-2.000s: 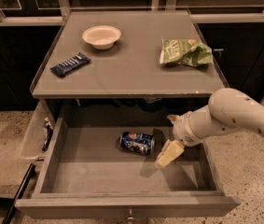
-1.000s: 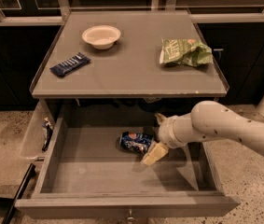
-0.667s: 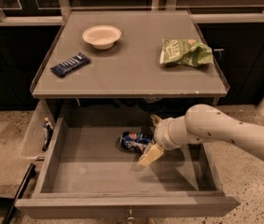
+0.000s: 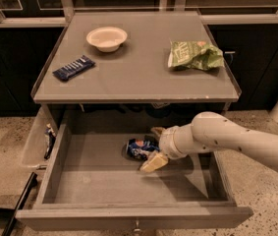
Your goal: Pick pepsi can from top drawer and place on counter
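Note:
The pepsi can [image 4: 138,148] lies on its side on the grey floor of the open top drawer [image 4: 99,181], near the middle. My gripper [image 4: 154,147] is down inside the drawer at the can's right end. It is open, with one cream finger [image 4: 153,162] in front of the can and the other finger [image 4: 157,131] behind it. The white arm [image 4: 236,142] reaches in from the right. The counter [image 4: 133,73] is the grey tabletop right above the drawer.
On the counter are a white bowl [image 4: 107,38] at the back left, a dark blue snack bar wrapper [image 4: 73,68] at the left and a green chip bag [image 4: 194,55] at the right. Dark cabinets stand behind. A side bin [image 4: 39,141] hangs left of the drawer.
The gripper has moved left inside the drawer, from right of the can up to its right end. The can has not moved.

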Robot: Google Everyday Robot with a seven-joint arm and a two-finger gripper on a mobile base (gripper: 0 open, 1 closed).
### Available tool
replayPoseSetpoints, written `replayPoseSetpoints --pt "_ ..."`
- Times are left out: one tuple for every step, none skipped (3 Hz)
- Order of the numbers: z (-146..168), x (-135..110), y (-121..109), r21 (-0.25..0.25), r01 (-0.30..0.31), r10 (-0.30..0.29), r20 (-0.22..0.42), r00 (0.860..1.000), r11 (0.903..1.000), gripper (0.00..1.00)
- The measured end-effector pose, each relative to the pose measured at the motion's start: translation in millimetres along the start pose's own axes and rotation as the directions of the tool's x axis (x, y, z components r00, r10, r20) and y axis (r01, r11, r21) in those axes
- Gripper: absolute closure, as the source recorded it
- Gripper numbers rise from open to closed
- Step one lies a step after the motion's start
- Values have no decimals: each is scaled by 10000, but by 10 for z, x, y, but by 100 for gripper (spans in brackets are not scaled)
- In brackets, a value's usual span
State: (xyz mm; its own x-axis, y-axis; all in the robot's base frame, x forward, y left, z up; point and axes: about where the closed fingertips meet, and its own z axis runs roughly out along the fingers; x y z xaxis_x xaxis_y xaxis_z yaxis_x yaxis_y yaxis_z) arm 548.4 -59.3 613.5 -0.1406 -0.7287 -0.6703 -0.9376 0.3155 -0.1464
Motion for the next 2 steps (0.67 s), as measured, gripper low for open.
replayPoseSetpoints --pt "0 0 0 -1 0 0 0 10000 10000 42" --pt "0 0 0 -1 0 0 0 10000 10000 65"
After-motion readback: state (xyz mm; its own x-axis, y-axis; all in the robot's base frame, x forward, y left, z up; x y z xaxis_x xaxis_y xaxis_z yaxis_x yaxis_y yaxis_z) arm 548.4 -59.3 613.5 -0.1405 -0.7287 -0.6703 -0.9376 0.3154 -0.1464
